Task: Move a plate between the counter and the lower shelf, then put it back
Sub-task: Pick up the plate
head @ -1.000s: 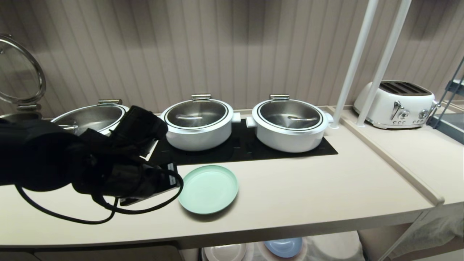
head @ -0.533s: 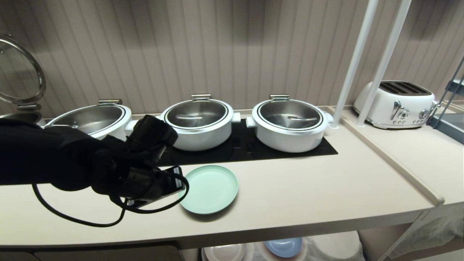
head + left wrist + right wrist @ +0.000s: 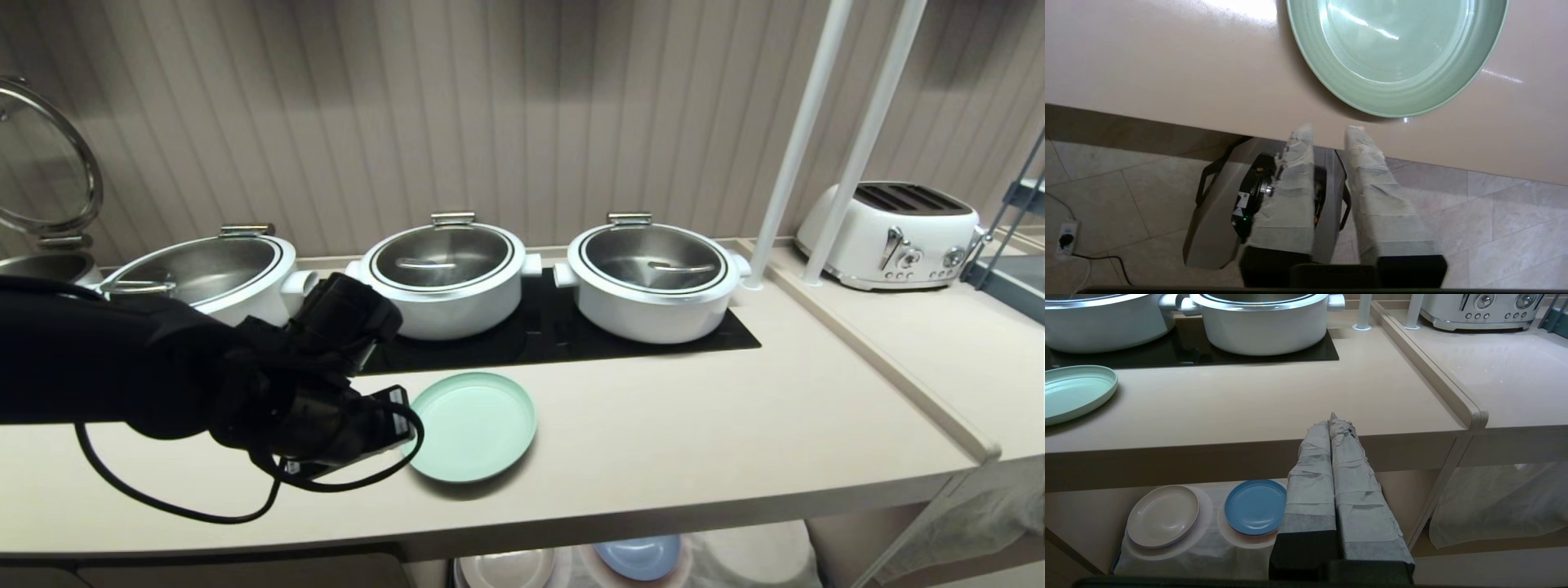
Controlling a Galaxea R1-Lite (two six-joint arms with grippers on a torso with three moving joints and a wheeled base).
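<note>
Left end effector [image 3: 1329,130], slightly parted and empty, is nearing the plate [image 3: 472,425] at centre frame on the bench [image 3: 694,441]; next: straddling its rim.

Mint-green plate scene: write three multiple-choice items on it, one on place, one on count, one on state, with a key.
1. Where is the mint-green plate?
A. on the counter
B. on the lower shelf
C. on the toaster

2. How many plates lie on the lower shelf?
A. none
B. two
C. four

3. How is the left tool?
A. clamped on the plate's rim
B. slightly parted, short of the rim
C. holding a lid

Key: 1 A, it lies before the black cooktop; 2 B, one cream, one blue; 3 B, a gap shows and nothing sits between its fingers.
</note>
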